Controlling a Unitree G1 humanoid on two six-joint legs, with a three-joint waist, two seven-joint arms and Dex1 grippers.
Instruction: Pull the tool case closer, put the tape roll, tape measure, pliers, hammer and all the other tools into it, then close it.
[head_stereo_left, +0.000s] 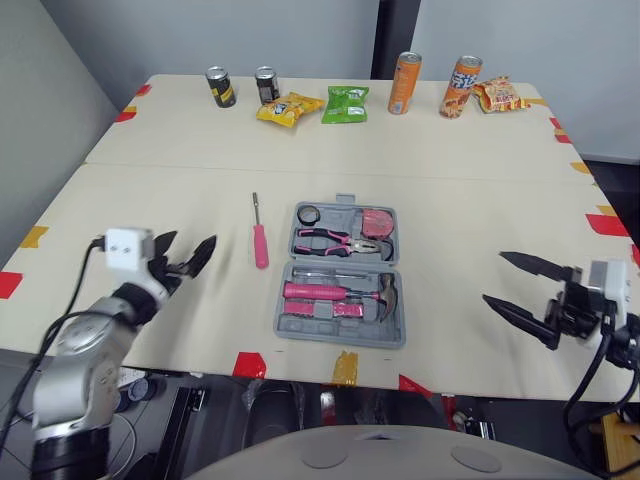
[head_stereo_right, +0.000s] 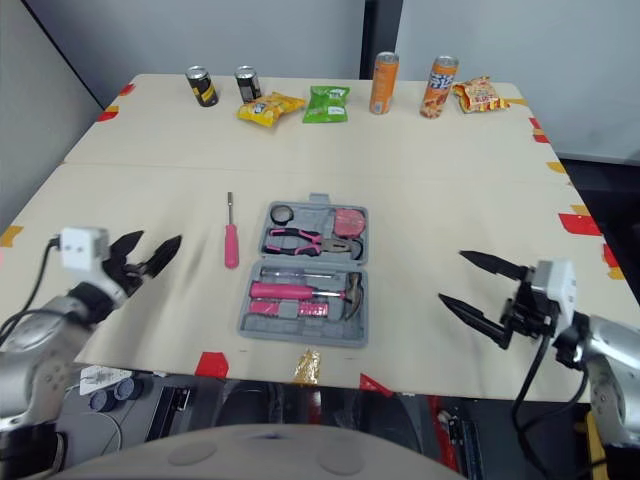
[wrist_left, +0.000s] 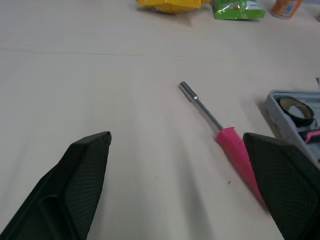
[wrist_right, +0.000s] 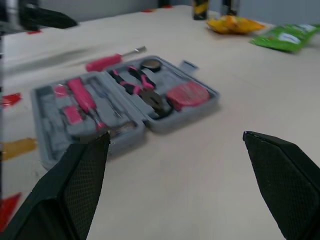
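The left end effector (head_stereo_left: 190, 243) and right end effector (head_stereo_left: 495, 277) are wide open and empty. The tool case (head_stereo_left: 338, 338) lies open, a pink screwdriver (head_stereo_left: 259, 240) beside it.

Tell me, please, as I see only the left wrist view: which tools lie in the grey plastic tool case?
Observer: Pink-handled pliers, a red tape measure and a pink-handled hammer lie in the open grey plastic tool case.
Operator: Is any tool outside it besides the pink-handled screwdriver?
Observer: No other tool lies on the beige table.
Operator: Where is the right gripper?
Observer: It hovers right of the case, fingers open, holding nothing.
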